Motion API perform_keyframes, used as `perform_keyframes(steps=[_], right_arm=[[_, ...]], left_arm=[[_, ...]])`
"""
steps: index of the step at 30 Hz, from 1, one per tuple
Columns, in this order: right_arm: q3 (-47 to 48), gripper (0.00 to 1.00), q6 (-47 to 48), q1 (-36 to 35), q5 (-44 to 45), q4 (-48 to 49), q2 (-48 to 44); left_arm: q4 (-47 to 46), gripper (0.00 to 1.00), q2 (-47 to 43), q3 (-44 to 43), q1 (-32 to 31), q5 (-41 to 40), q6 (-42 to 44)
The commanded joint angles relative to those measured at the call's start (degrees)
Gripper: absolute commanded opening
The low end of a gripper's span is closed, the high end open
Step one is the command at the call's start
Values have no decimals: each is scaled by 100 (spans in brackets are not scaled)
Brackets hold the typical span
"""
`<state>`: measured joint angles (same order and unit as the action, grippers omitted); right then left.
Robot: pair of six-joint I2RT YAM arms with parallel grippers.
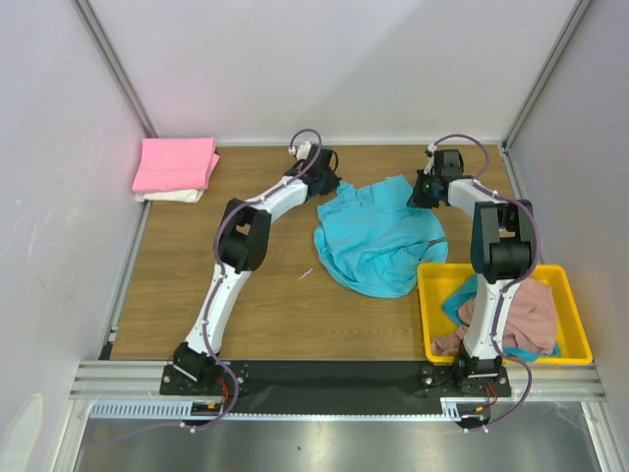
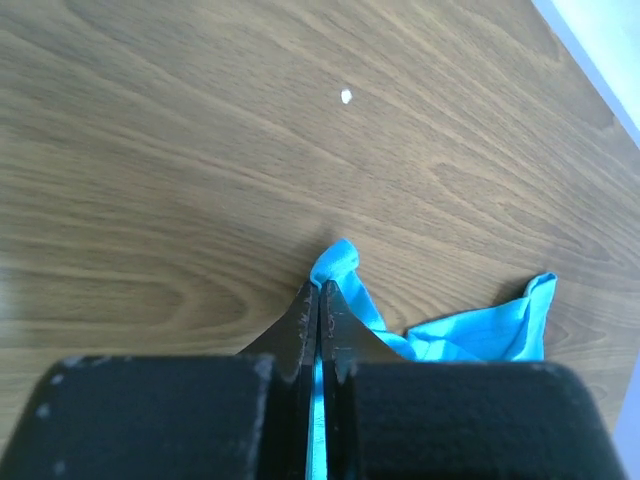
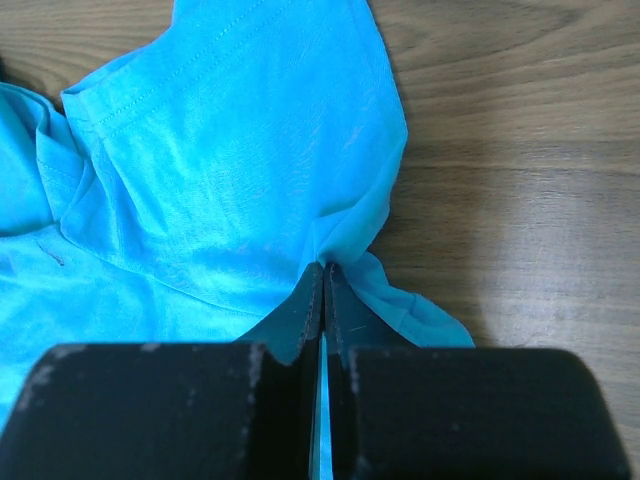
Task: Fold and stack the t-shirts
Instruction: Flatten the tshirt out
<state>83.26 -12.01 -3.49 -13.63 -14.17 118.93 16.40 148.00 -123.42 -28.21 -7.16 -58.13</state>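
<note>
Both of your tools are pinched shut on the turquoise blue cloth t-shirt (image 1: 378, 251). It lies bunched on the wooden tabletop (image 1: 197, 275), just beyond the far left corner of the shallow yellow plastic tray (image 1: 545, 268). Whether its near edge touches that corner you cannot tell from above.

Your left tool (image 2: 318, 290) grips a small peak of cloth at the shirt's far edge, on the side away from the tray. Your right tool (image 3: 325, 270) bites a fold right beside a stitched sleeve hem, on the side nearer the tray.

The line between your two grips runs roughly parallel to the tray's far rim, and the bulk of the shirt spreads from that line back toward the tray. The sleeve at the right grip suggests the shoulder end is the held one, so the collar-to-hem axis probably runs toward the tray. The crumpling keeps that uncertain. Any spreading pull would go along the grip line, away from the tray on the left.
</note>
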Motion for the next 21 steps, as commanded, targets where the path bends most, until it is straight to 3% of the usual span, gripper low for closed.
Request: perform_keyframes(steps=[1, 7, 13, 21], right_arm=[[32, 0, -64, 58, -44, 222, -274], [-21, 0, -223, 199, 62, 433, -459], [-169, 0, -311, 226, 202, 634, -766], [-495, 0, -328, 234, 396, 758, -1100]], left_arm=[[-162, 0, -420, 535, 210, -232, 362], [-138, 0, -1711, 1468, 430, -1129, 1101], [301, 0, -2442, 2205, 474, -1999, 1164], [460, 0, -3881, 3753, 711, -2430, 944]])
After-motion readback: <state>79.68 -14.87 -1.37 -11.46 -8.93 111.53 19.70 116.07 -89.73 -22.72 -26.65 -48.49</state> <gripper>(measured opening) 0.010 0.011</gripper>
